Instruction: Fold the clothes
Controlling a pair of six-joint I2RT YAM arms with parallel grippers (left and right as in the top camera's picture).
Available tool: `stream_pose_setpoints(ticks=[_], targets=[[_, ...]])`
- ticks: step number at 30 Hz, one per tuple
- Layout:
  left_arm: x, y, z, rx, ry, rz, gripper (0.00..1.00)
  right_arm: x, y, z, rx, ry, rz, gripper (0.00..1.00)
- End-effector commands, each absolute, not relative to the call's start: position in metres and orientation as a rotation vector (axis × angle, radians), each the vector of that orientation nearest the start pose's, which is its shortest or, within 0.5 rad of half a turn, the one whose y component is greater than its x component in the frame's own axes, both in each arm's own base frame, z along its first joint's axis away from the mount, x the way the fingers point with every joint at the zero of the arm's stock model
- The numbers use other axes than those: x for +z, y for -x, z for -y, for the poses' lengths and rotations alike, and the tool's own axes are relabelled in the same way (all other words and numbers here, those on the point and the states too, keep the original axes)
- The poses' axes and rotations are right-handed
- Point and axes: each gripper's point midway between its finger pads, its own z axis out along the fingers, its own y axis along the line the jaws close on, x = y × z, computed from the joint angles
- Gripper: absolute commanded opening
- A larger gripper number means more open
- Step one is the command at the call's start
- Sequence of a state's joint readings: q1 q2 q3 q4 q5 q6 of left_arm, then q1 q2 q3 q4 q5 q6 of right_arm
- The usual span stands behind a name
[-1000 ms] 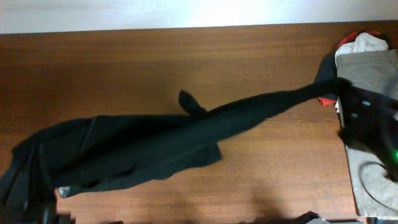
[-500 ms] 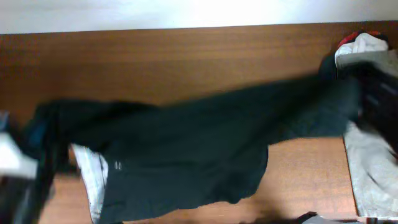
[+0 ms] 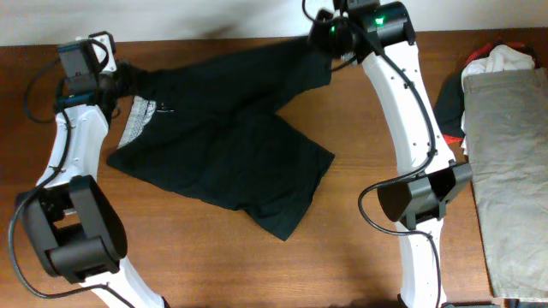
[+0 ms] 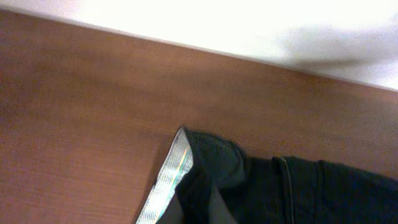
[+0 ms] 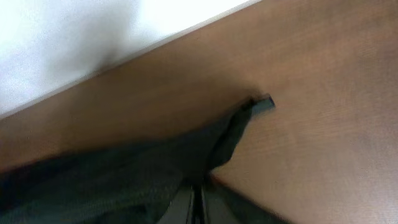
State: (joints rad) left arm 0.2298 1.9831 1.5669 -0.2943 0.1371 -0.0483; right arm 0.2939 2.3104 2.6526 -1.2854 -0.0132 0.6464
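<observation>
A pair of black shorts (image 3: 235, 137) with a pale patterned waistband (image 3: 137, 120) hangs spread over the back middle of the table. My left gripper (image 3: 120, 81) is shut on the waistband corner at the back left; the left wrist view shows the band (image 4: 168, 180) and black cloth (image 4: 261, 190) at its jaws. My right gripper (image 3: 330, 43) is shut on the other top corner at the back middle. The right wrist view shows the cloth (image 5: 124, 174) pinched between its closed fingers (image 5: 198, 202).
A pile of clothes lies at the right edge: a folded khaki garment (image 3: 509, 162) on top, with white (image 3: 505, 58), red and dark pieces beneath. The table's back edge meets a white wall (image 3: 214, 17) just behind both grippers.
Both arms swung the shorts from the front of the table up to the back edge. The shorts went from a stretched, bunched strip to hanging spread from both grippers.
</observation>
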Motion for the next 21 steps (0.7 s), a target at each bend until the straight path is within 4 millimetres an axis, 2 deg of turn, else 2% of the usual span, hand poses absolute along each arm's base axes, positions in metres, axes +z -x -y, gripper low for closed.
stream_pose_setpoints(ticks=[1, 2, 4, 5, 7, 8, 9, 10, 11, 12, 13, 15, 16, 19, 21], targets=[[0.170, -0.520, -0.153, 0.066, 0.354, -2.283, 0.01, 0.254, -0.480, -0.162, 0.285, -0.426, -2.636, 0.04], [0.156, -0.504, -0.161, 0.064, 0.396, -2.355, 0.01, 0.246, -0.457, -0.173, 0.248, -0.395, -2.720, 0.04], [0.136, -0.480, -0.174, 0.041, 0.465, -2.443, 0.01, 0.247, -0.427, -0.185, 0.211, -0.347, -2.793, 0.04], [0.129, -0.469, -0.177, -0.007, 0.486, -2.477, 0.01, 0.251, -0.408, -0.192, 0.200, -0.239, -2.836, 0.04], [0.120, -0.455, -0.169, -0.096, 0.479, -2.538, 0.01, 0.257, -0.388, -0.224, 0.289, -0.065, -2.862, 0.04], [0.114, -0.449, -0.165, -0.096, 0.444, -2.579, 0.01, 0.251, -0.380, -0.234, 0.278, -0.015, -2.885, 0.04], [0.109, -0.445, -0.163, -0.100, 0.429, -2.607, 0.01, 0.245, -0.373, -0.236, 0.253, 0.003, -2.907, 0.04], [0.104, -0.439, -0.160, -0.111, 0.436, -2.638, 0.01, 0.238, -0.358, -0.234, 0.217, 0.023, -2.956, 0.04], [0.099, -0.435, -0.159, -0.107, 0.429, -2.664, 0.01, 0.232, -0.344, -0.227, 0.169, 0.017, -2.995, 0.04], [0.094, -0.433, -0.159, -0.112, 0.432, -2.679, 0.01, 0.222, -0.324, -0.211, 0.076, -0.064, -3.043, 0.04], [0.086, -0.432, -0.159, -0.113, 0.412, -2.701, 0.01, 0.212, -0.314, -0.202, 0.006, -0.085, -3.065, 0.04], [0.065, -0.425, -0.157, -0.131, 0.431, -2.768, 0.01, 0.183, -0.300, -0.206, -0.030, -0.043, -3.117, 0.04], [0.054, -0.414, -0.159, -0.111, 0.457, -2.822, 0.01, 0.159, -0.294, -0.212, -0.059, -0.034, -3.140, 0.04], [0.055, -0.404, -0.176, -0.031, 0.502, -2.840, 0.01, 0.134, -0.290, -0.218, -0.026, -0.041, -3.172, 0.04], [0.053, -0.394, -0.184, -0.026, 0.545, -2.859, 0.01, 0.116, -0.276, -0.221, 0.001, -0.036, -3.238, 0.04]])
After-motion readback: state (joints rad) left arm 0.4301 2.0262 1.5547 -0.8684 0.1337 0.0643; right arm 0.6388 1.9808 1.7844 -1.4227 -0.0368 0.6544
